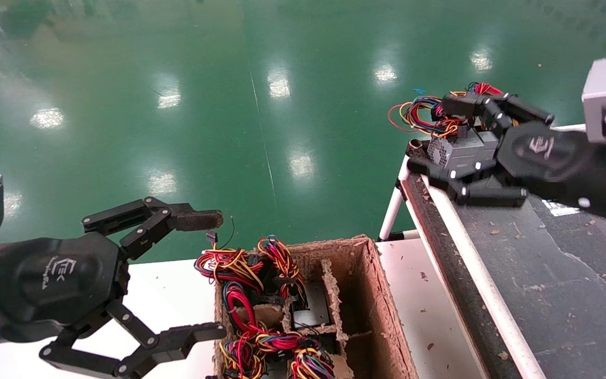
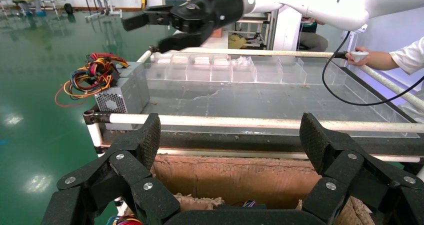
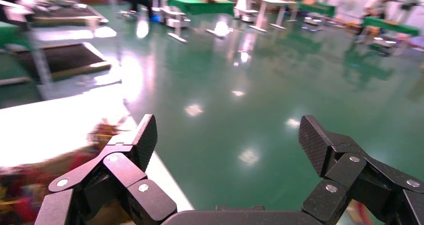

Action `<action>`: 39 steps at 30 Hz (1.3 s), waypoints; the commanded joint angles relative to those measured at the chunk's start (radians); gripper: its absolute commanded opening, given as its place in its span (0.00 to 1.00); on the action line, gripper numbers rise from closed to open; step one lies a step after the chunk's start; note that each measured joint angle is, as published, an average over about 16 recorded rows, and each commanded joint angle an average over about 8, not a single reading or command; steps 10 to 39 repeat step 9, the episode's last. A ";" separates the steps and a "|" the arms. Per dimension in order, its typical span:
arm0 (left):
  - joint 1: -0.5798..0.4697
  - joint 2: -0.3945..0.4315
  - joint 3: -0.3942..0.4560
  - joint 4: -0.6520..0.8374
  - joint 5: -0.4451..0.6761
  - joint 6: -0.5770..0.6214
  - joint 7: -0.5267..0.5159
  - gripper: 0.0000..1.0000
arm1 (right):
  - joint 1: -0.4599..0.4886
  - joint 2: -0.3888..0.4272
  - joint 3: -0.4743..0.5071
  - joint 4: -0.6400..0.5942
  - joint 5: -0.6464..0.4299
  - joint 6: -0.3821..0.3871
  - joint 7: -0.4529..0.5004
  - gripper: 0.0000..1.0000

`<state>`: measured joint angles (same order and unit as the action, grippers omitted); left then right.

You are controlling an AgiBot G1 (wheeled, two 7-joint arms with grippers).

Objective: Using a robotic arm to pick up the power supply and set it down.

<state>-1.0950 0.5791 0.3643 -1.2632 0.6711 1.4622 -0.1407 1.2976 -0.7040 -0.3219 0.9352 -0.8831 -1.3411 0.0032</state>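
Hovering at two o'clock in your head view, your right gripper (image 1: 479, 152) hangs with its fingers spread wide above the power supply (image 1: 458, 150), gripping nothing; the left wrist view shows clear air between claw and box. That light grey box sits on the far corner of the dark conveyor surface (image 1: 545, 273), its perforated vent face toward the white rail (image 1: 471, 263) and its red, yellow and orange wires (image 1: 424, 113) spilling over the edge toward the green floor (image 1: 229, 105). Behind it in the left wrist view runs a row of clear plastic bins (image 2: 225, 67).

Your left gripper (image 1: 200, 276) waits at eight o'clock, fingers likewise splayed and empty, just beside the cardboard box (image 1: 371, 295) at six o'clock. Inside that box, cardboard dividers (image 1: 334, 300) split the compartments, and looped wire bundles (image 1: 250, 279) in red, yellow and blue crowd the side nearest your left claw. A white tabletop (image 1: 177, 295) carries the carton.
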 commanded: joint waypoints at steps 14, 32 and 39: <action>0.000 0.000 0.000 0.000 0.000 0.000 0.000 1.00 | -0.110 0.046 0.021 0.173 0.075 -0.077 0.091 1.00; 0.000 0.000 0.000 0.000 0.000 0.000 0.000 1.00 | -0.110 0.046 0.021 0.173 0.075 -0.077 0.091 1.00; 0.000 0.000 0.000 0.000 0.000 0.000 0.000 1.00 | -0.110 0.046 0.021 0.173 0.075 -0.077 0.091 1.00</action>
